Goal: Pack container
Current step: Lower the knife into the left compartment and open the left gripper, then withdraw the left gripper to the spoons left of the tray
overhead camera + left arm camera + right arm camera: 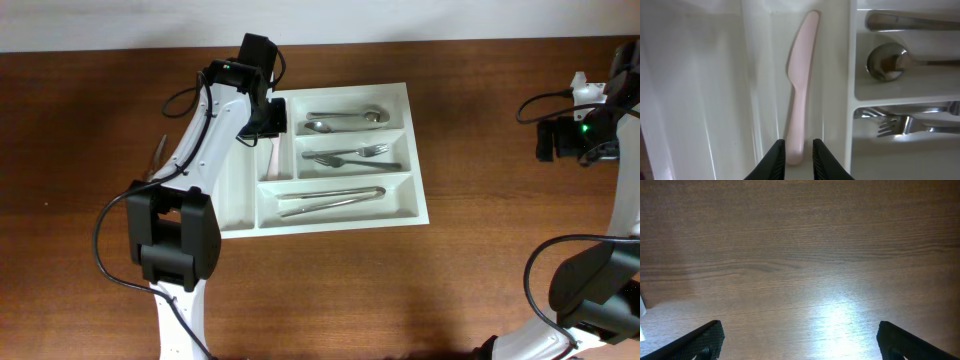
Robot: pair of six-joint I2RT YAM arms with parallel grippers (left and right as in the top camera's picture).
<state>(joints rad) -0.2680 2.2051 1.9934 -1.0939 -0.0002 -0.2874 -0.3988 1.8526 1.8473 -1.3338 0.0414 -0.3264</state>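
Item: container (pixel 340 222), glossy white plastic tray, 5 compartments, mid-worktop (pixel 800 255) toward the far edge.
Held by left claw (pixel 799 151): nothing. Fingers narrowly parted beside the handle end of the matte pale-pink plastic knife (pixel 801 75), which lies flat, apparently unpinched, in a narrow slot.
Handling: lift straight up, clear of the slot walls.
Spare: right claw (pixel 800 336), spread wide, empty, near the right edge.

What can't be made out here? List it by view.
Overhead: the left arm covers most of the tray's narrow slots.
Left wrist: whether the left gripper pinches the pink knife's handle; contact is too blurred to judge.
Left wrist: right edge cuts the spoon and fork.
Overhead: thin thing beside the arm, too small.
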